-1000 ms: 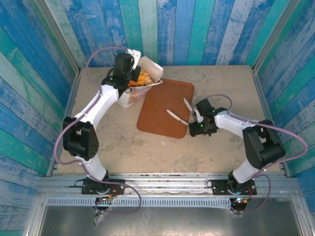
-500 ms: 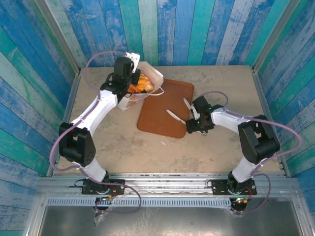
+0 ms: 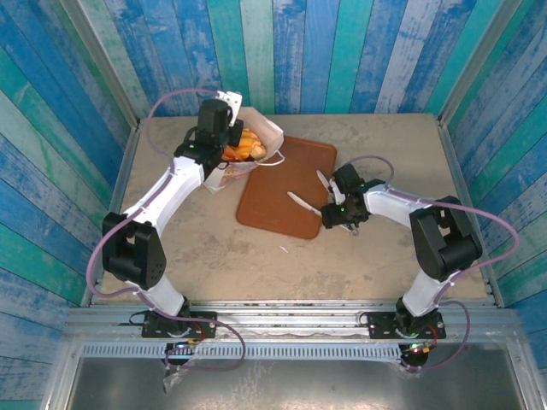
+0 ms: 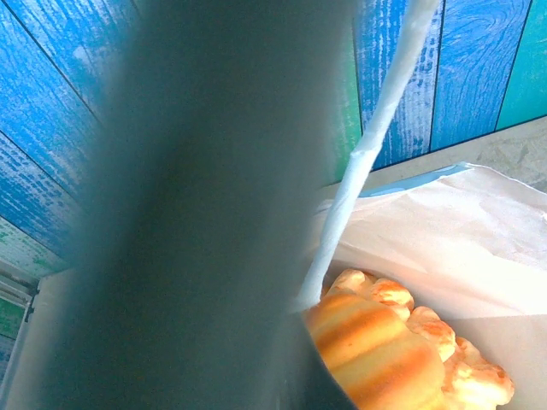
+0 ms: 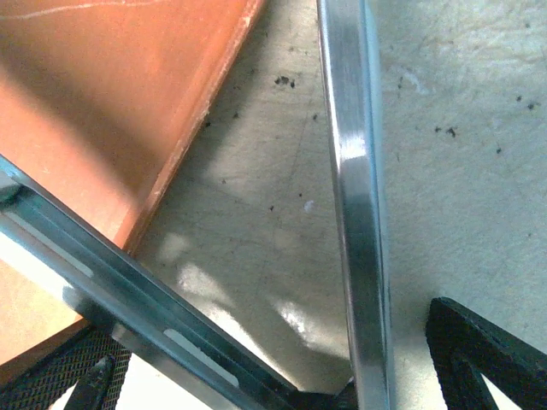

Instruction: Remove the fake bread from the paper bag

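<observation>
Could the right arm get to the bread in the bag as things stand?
Probably yes: the paper bag gapes toward the tray, the fake bread lies exposed in its mouth, though the left gripper is at the bag and metal tongs lie on the tray by the open right tool.

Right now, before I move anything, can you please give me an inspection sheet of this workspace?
Surface: beige table, with dark specks.
Job's things: bag at the far left, mouth open; bread inside it, none on the tray.
Clutter: brown tray mid-table, metal tongs across its right edge; small white scrap in front of it.
Grippers: left gripper at the bag's mouth, jaws not readable; right gripper wide open across the tray's right edge, holding nothing.
Cables: purple cables loop along both arms, snagging nothing.
Surroundings: blue-green plank walls on three sides.
</observation>
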You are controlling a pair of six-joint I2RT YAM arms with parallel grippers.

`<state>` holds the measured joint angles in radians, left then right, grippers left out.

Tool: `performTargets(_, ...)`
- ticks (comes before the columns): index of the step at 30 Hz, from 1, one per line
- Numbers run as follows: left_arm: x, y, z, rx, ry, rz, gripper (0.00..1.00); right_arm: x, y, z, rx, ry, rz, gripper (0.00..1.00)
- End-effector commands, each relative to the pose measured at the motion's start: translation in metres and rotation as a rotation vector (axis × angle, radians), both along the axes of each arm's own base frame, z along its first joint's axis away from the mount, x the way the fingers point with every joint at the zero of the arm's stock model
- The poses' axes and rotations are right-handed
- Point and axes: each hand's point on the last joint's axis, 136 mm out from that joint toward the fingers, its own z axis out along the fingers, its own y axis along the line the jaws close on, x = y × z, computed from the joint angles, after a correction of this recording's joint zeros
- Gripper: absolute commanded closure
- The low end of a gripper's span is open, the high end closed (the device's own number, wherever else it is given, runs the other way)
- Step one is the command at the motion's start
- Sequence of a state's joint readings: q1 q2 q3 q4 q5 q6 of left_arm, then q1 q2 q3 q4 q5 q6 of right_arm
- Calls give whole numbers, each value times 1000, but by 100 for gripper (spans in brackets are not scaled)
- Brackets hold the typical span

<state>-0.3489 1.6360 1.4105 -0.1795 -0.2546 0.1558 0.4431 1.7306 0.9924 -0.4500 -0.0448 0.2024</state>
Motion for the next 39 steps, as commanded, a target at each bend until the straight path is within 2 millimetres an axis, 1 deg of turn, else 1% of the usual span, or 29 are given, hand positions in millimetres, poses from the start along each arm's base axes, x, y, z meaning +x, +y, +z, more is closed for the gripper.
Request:
performTargets(1, -6, 6, 41, -48, -109, 27, 100, -7, 7, -16, 21, 50, 28, 7)
performTargets(4, -6, 6, 40, -49, -107, 31, 100, -5, 8, -16, 21, 46, 34, 7)
performTargets(9, -7, 7, 41, -51, -109, 36, 100, -7, 8, -18, 18, 59, 39, 10)
performTargets(12, -7, 8, 40, -50, -109, 37, 100, -11, 5, -20, 8, 63, 30, 15)
performTargets(15, -8, 8, 40, -52, -109, 38, 100, -12, 1, -20, -4, 56, 17, 27)
performTargets(17, -8, 8, 41, -56, -110, 38, 100, -12, 0, -20, -5, 54, 13, 37)
performTargets(19, -8, 8, 41, -56, -110, 40, 100, -12, 0, -20, -7, 51, 14, 45)
performTargets(24, -9, 9, 39, -59, -107, 45, 100, -11, -5, -18, -28, 28, 17, 61)
performTargets(26, -9, 10, 36, -58, -103, 51, 100, -8, -6, -13, -35, 3, 20, 68)
performTargets(28, -10, 11, 35, -57, -104, 56, 100, -6, -6, -6, -34, -27, 24, 71)
performTargets(31, -11, 12, 34, -63, -107, 59, 100, -1, -5, 5, -18, -79, 26, 72)
performTargets(33, -12, 13, 33, -65, -107, 62, 100, 0, -4, 9, -11, -92, 23, 69)
performTargets(34, -12, 13, 34, -65, -109, 63, 100, 1, -4, 9, -12, -93, 20, 66)
performTargets(36, -12, 14, 33, -63, -110, 67, 100, 1, -4, 7, -14, -87, 18, 64)
performTargets(39, -13, 14, 32, -58, -107, 68, 100, 0, -4, -2, -22, -65, 12, 60)
